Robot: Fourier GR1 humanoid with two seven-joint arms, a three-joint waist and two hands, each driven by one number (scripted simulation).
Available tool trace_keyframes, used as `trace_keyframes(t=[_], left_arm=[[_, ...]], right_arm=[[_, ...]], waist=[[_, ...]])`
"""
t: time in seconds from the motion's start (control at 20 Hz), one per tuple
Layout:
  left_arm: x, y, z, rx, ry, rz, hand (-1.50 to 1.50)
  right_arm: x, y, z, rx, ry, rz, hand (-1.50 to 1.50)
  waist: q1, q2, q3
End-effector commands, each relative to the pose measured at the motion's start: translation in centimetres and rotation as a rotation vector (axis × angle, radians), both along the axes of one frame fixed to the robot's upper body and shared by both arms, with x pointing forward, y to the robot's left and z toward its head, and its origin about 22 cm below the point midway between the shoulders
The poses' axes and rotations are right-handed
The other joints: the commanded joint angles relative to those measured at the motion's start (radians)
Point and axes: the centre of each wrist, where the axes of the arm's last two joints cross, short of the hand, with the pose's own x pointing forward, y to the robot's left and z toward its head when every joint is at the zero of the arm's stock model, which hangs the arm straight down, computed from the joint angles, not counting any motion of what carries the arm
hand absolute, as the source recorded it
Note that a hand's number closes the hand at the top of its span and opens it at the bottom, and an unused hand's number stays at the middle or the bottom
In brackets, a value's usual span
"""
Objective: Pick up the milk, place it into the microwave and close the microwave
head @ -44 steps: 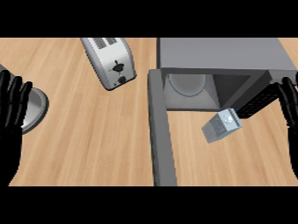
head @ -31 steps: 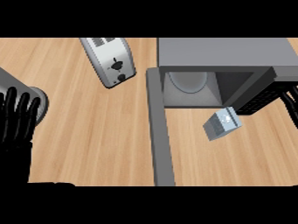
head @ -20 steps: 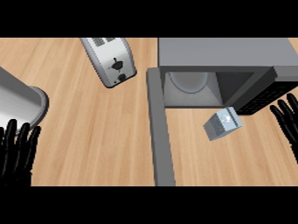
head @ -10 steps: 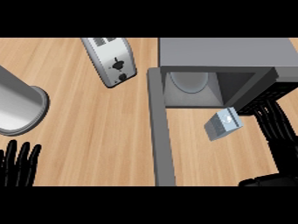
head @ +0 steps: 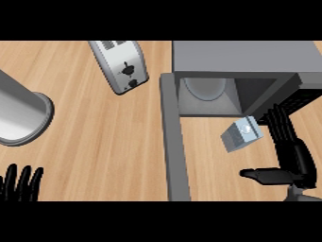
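Observation:
The milk (head: pixel 241 135) is a small grey-blue carton lying on the wooden counter just in front of the microwave (head: pixel 247 71). The microwave stands open, its grey door (head: pixel 174 142) swung out toward me, with a round turntable plate (head: pixel 205 87) inside. My right hand (head: pixel 289 149) is open to the right of the carton, fingers straight and pointing toward the microwave, thumb stretched left below the carton. It does not touch the milk. My left hand (head: pixel 15 184) rests open at the lower left edge, fingers up.
A silver toaster (head: pixel 120 66) lies at the back centre-left. A tall grey cylinder (head: pixel 10 111) stands at the left. The open door splits the counter (head: pixel 100 142) between left and right sides.
My right hand has moved left, from the right edge to beside the milk, with its thumb spread out. My left hand has sunk toward the lower left corner. The milk has not moved.

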Motion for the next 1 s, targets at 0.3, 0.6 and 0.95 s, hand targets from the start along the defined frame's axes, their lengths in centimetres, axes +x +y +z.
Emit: trace_keyframes(t=[0.3,0.6,0.95], left_arm=[[-0.4,-0.4,-0.7,-0.013,-0.006,-0.016,-1.5],[-0.7,0.0,-2.4,-0.029,0.009,0.01,-1.5],[-1.9,0.6,-1.7,-0.013,0.0,-0.015,-1.5]], right_arm=[[2.1,-1.2,-5.9,-0.044,0.027,-0.006,-1.5],[1.6,-2.2,-8.2,-0.038,0.002,-0.022,-1.5],[1.1,-3.5,-10.6,-0.081,-0.001,-0.019,-1.5]], waist=[[0.001,0.001,0.0],[0.0,0.001,0.0],[0.01,0.004,0.001]])
